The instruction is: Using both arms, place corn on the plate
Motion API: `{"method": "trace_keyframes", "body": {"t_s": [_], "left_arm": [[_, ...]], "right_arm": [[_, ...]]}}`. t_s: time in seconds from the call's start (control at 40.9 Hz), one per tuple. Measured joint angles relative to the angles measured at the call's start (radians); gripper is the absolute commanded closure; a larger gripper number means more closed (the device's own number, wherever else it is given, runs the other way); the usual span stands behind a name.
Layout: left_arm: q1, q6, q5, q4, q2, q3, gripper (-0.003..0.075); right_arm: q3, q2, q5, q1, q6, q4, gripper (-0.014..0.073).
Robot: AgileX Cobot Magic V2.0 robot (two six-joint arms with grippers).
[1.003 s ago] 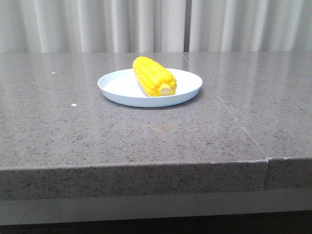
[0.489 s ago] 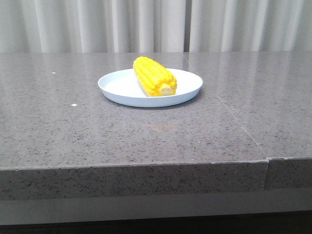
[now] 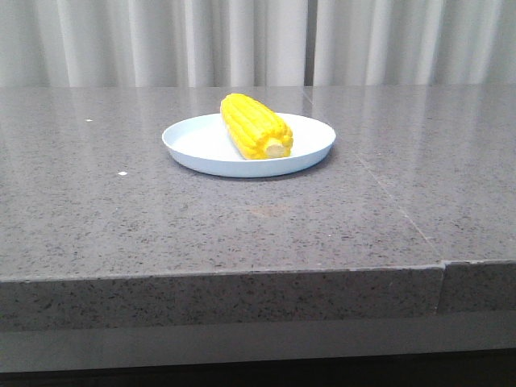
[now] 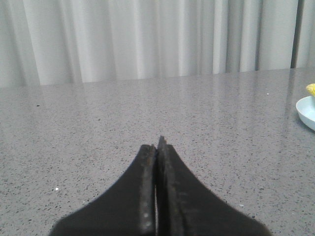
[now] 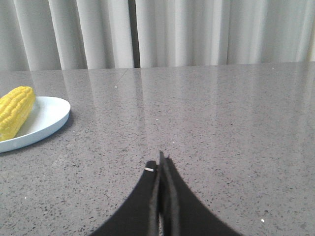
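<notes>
Left pincer (image 4: 157,145): black fingers pressed together, nothing between them; low in the centre of the left wrist view, over bare desk.
Right pincer (image 5: 160,162): black fingers also together, holding nothing; low centre of the right wrist view, over bare desk, well apart from the plate.
Arms: neither shows in the front view.
Desk (image 3: 242,234): grey speckled stone, glossy; its front edge crosses the lower part of the front view, and a seam runs toward the far edge on the right side.
Plate (image 3: 193,141): round, very pale blue, low rim; just above centre in the front view, flat on the desk. In the right wrist view it is cut by the left edge; in the left wrist view only a sliver shows at the right edge.
Corn (image 3: 255,126): bright yellow cob lying on the plate, right of its centre, pale cut end toward the camera and slightly right, far tip over the back rim.
Curtain (image 3: 161,40): pale pleated fabric along the top of the frame, behind the desk.
</notes>
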Motion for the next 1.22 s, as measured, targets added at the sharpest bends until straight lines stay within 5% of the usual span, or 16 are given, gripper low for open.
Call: {"method": "trace_keyframes", "body": {"t_s": [1.223], "left_arm": [[0.000,0.000,0.000,0.000,0.000,0.000,0.0740]], "right_arm": [[0.000,0.000,-0.017,0.000,0.030,-0.013,0.0713]]}}
